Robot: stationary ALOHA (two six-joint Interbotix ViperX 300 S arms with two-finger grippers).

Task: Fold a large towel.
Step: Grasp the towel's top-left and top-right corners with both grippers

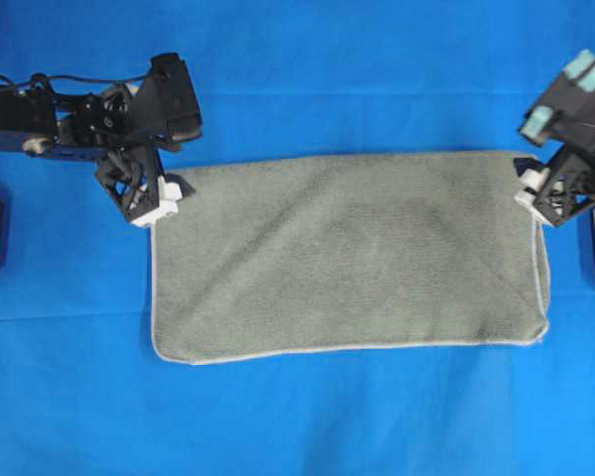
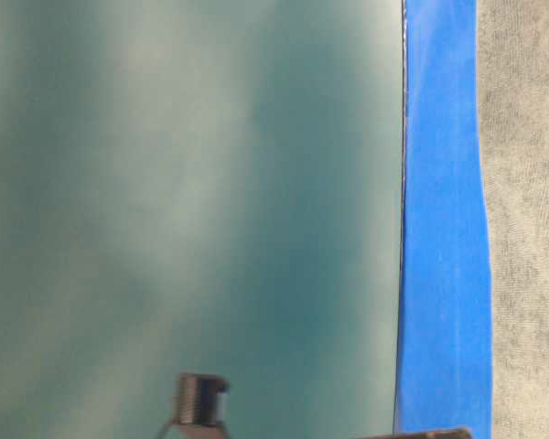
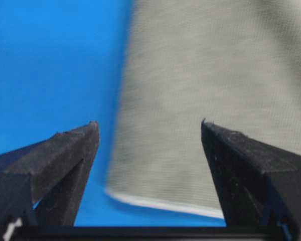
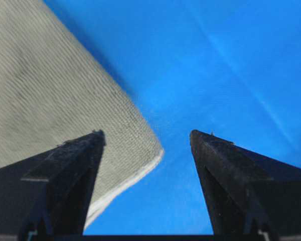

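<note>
The large towel [image 1: 347,253] lies flat on the blue sheet as a wide grey-green rectangle, with a pale border along its left, front and right edges. My left gripper [image 1: 169,198] hovers at its far left corner, open and empty; in the left wrist view the left gripper [image 3: 149,125] frames the towel [image 3: 200,75] corner without touching it. My right gripper [image 1: 529,190] stands at the far right corner. It is open too, and in the right wrist view the right gripper [image 4: 146,134] has the towel [image 4: 50,90] corner lying loose below its fingers.
The bright blue sheet [image 1: 297,79] covers the whole table around the towel. Both arm bases sit at the left and right edges. The table-level view shows a blurred teal wall, a blue sheet [image 2: 444,229] strip and the towel [image 2: 531,229] edge.
</note>
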